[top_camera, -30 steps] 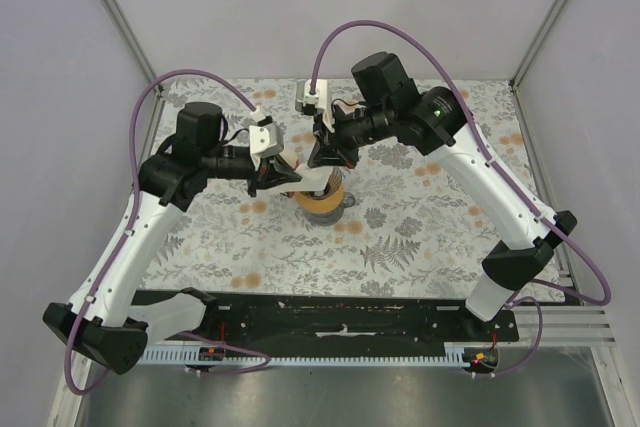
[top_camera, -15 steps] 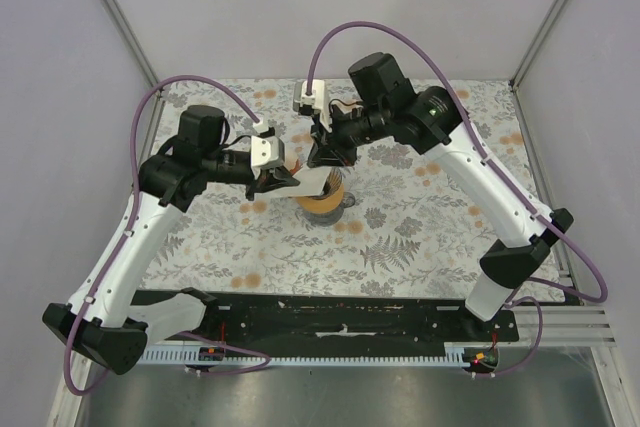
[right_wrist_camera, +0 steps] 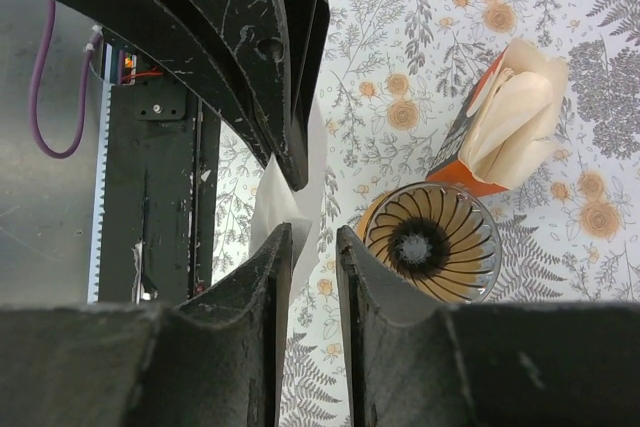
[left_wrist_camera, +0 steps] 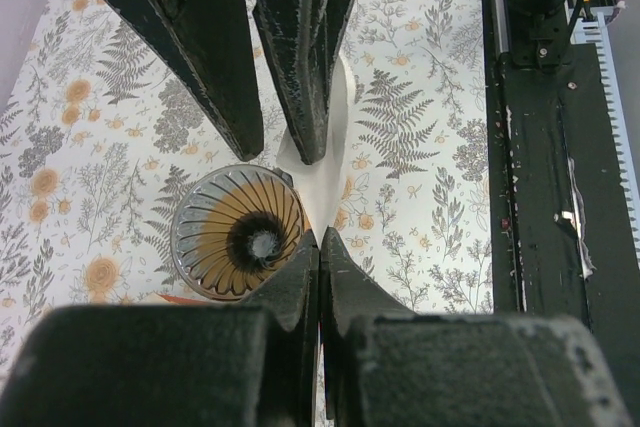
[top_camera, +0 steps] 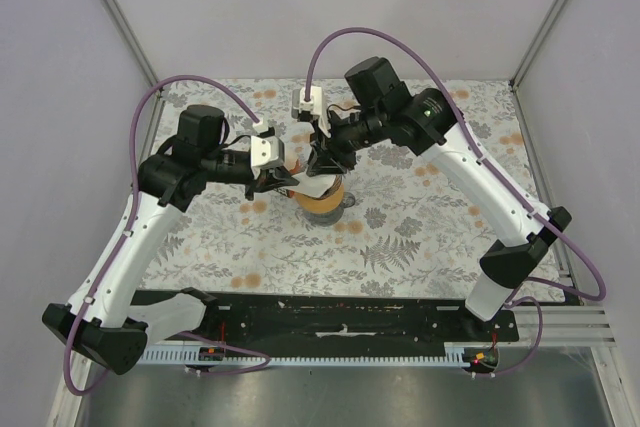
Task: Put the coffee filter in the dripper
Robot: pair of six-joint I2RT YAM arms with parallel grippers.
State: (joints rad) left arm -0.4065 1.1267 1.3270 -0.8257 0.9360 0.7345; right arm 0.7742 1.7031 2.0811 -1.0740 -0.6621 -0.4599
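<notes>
The coffee filter (left_wrist_camera: 322,187) is a white paper held well above the table, over the dripper (left_wrist_camera: 238,232), a grey ribbed cone with a tan collar. My left gripper (left_wrist_camera: 320,239) is shut on the filter's lower edge. My right gripper (right_wrist_camera: 308,239) faces it with its jaws a narrow gap apart. The filter (right_wrist_camera: 283,202) hangs at its fingertips, partly behind one finger. The dripper (right_wrist_camera: 432,244) stands upright and empty below. In the top view both grippers, left (top_camera: 290,183) and right (top_camera: 325,167), meet over the filter (top_camera: 322,187) and dripper (top_camera: 326,204).
An orange carton (right_wrist_camera: 505,117) with a stack of cream papers stands open just behind the dripper. The floral tablecloth (top_camera: 420,237) covers the table. A black rail (top_camera: 340,322) runs along the near edge.
My right gripper has shifted slightly down. My left gripper has hardly moved and still holds the filter.
</notes>
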